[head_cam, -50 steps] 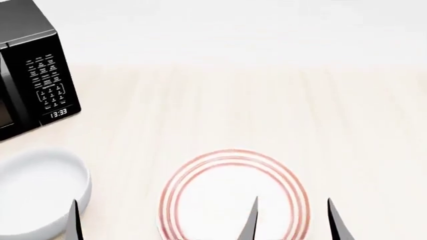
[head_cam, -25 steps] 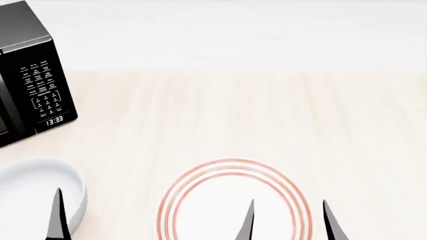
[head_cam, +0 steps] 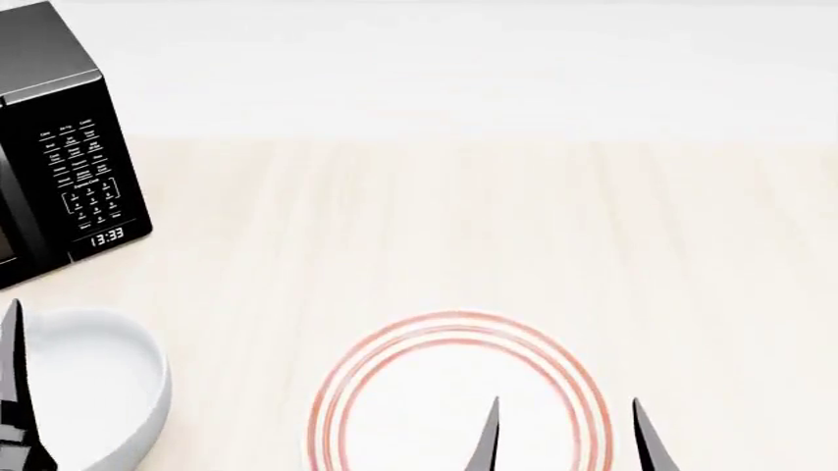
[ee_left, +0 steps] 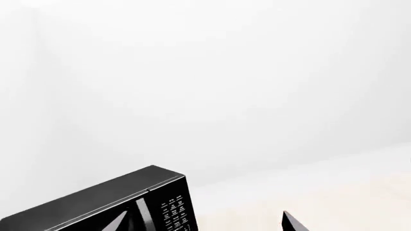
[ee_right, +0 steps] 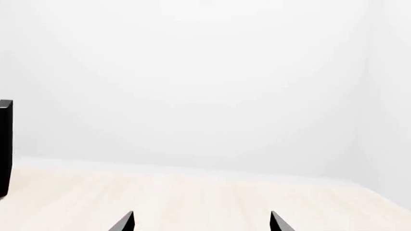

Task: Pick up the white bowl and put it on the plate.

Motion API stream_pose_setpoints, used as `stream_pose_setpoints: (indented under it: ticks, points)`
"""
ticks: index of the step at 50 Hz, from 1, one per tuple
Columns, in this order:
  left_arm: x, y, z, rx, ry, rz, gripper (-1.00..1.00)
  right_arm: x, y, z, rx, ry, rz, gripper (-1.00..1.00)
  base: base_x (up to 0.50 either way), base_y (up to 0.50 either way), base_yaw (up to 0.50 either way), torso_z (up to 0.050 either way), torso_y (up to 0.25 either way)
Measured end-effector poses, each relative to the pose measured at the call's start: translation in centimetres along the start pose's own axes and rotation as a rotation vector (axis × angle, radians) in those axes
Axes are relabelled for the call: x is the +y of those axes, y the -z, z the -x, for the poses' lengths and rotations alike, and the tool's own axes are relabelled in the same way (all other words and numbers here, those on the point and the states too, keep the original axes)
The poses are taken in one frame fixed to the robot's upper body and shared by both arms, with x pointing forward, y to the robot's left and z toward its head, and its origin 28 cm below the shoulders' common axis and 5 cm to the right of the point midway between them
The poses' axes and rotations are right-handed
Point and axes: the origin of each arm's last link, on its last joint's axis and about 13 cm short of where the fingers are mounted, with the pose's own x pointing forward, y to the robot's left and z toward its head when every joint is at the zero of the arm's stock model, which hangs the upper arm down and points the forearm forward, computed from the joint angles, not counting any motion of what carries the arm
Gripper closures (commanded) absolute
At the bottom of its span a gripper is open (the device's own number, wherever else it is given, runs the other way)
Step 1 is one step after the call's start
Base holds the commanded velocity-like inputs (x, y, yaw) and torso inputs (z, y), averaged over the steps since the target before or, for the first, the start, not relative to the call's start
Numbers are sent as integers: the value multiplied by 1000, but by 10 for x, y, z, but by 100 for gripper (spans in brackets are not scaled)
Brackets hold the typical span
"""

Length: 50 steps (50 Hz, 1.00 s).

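The pale wooden tabletop lies bare between the glossy white deep bowl and the flat red-ringed white plate — an open lane. The boxy black microwave stands behind the bowl, closing off that far-left corner.

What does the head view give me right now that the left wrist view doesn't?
Only the head view shows the white bowl, the plate with its red rings, and the open right gripper over the plate. Both views show the bare white wall behind the counter. Both show the microwave with its keypad, the pale wooden counter, and part of the left gripper.
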Motion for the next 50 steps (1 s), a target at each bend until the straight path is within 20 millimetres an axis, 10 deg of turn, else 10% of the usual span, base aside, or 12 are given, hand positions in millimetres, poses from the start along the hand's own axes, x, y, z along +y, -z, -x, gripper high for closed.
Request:
stream_pose_setpoints:
  ticks: [50]
  points:
    - [60,59,-65,570,-162,225,-100,2,4,1,12,-7,4,-100,0,0,0,0,0]
